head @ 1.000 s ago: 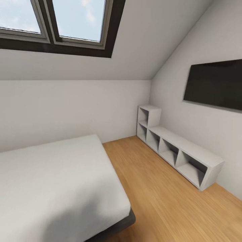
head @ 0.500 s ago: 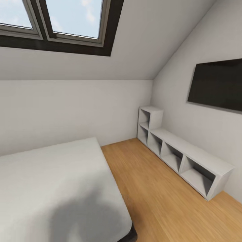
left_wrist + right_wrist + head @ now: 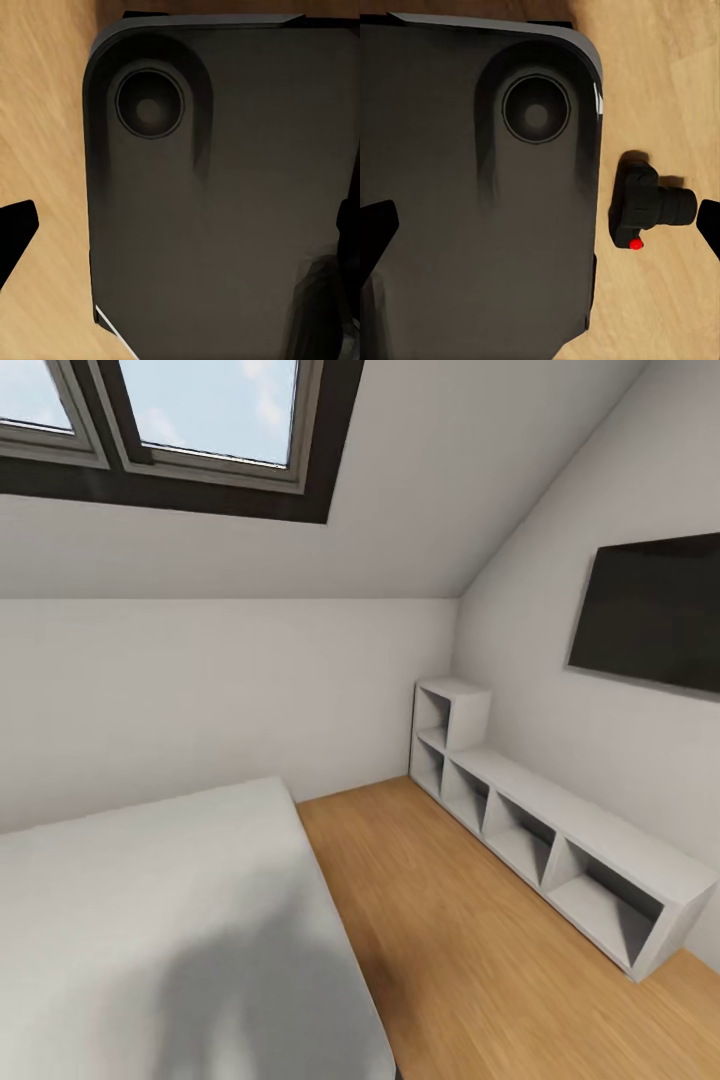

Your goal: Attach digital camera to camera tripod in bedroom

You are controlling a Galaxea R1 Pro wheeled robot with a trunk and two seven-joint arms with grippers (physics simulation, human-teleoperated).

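Where the right wrist looks down, the digital camera (image 3: 649, 206) lies on the wood floor (image 3: 660, 67) between the right fingers (image 3: 376, 229), nearer one tip; they're spread, holding nothing. The left fingers' (image 3: 15, 232) state I cannot tell.

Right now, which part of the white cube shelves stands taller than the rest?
The end of the shelves in the room's corner: it is two cubes high, stacked, while the rest is a single low row running along the wall under the dark panel.

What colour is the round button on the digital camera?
Bright red, on the black digital camera; best seen in the right wrist view.
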